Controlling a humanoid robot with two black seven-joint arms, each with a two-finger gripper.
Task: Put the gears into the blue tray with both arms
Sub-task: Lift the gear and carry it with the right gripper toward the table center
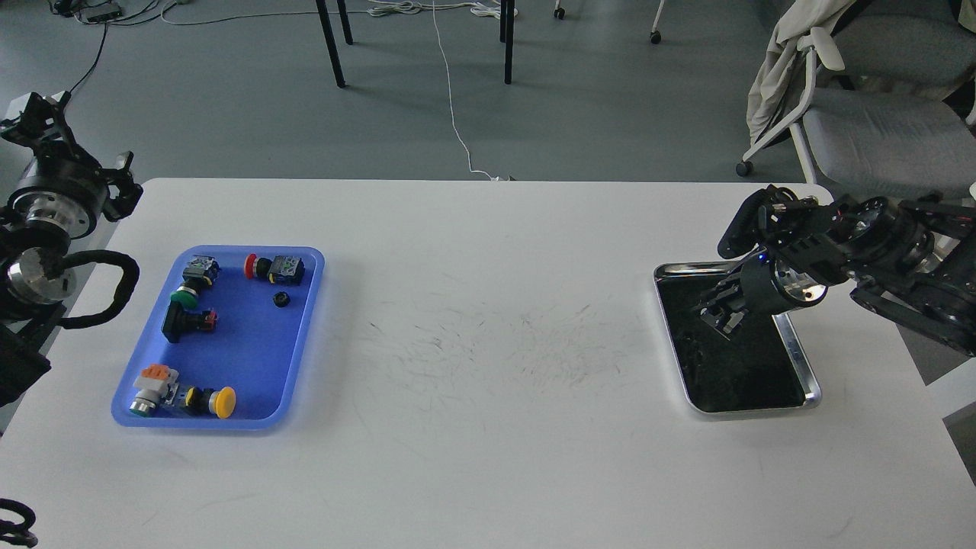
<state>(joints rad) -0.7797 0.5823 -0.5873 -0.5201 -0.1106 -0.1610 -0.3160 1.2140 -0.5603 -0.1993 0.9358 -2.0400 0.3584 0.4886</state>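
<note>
The blue tray (305,335) lies on the left of the white table. One small black gear (281,299) rests in its upper right part, among coloured push-button switches. My left gripper (42,122) is held up off the table's left edge, well away from the tray; its fingers are too dark to tell apart. My right gripper (719,311) reaches down into the shiny steel tray (810,380) at the right. Its fingers blend with the tray's dark inside, so I cannot tell how they stand or whether they hold anything. Any gears in that tray cannot be made out.
Several push-button switches lie in the blue tray: a red-capped one (263,267), a green-capped one (183,299) and a yellow-capped one (217,402). Scuff marks cover the table's middle (496,335). A grey chair (877,114) stands behind the table's far right corner.
</note>
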